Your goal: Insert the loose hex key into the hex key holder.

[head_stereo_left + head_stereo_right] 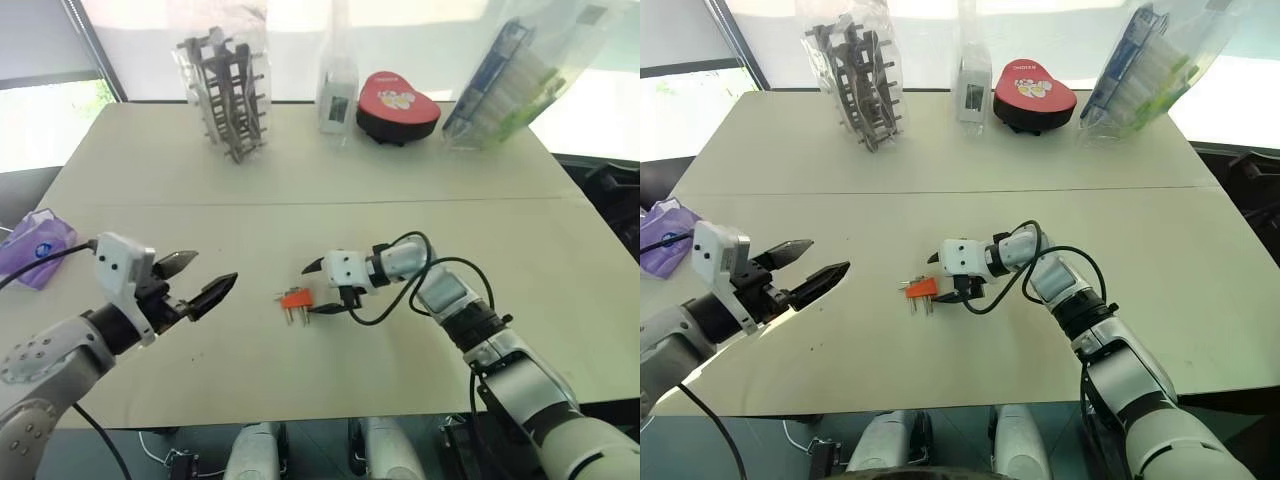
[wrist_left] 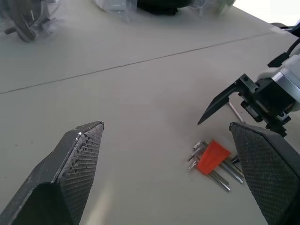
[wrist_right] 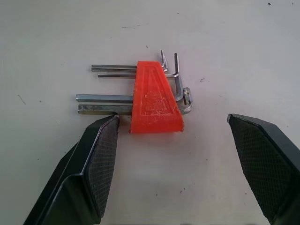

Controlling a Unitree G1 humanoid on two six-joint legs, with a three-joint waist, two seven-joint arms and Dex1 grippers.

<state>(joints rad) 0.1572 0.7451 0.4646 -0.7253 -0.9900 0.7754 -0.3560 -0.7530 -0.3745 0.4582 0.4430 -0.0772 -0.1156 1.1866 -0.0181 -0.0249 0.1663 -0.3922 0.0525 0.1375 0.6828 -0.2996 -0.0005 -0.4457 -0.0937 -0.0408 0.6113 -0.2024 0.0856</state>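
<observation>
While the hex key holder (image 3: pixel 154 98) lies flat mid-table, keys fanned out, the right gripper (image 1: pixel 325 287) hangs just beside it, jaws spread wide and empty, seemingly lining up a grasp. The left gripper (image 1: pixel 200 278) waits farther left, fully open, empty. A thin rod (image 2: pixel 236 112) behind the right gripper may be the loose hex key.
</observation>
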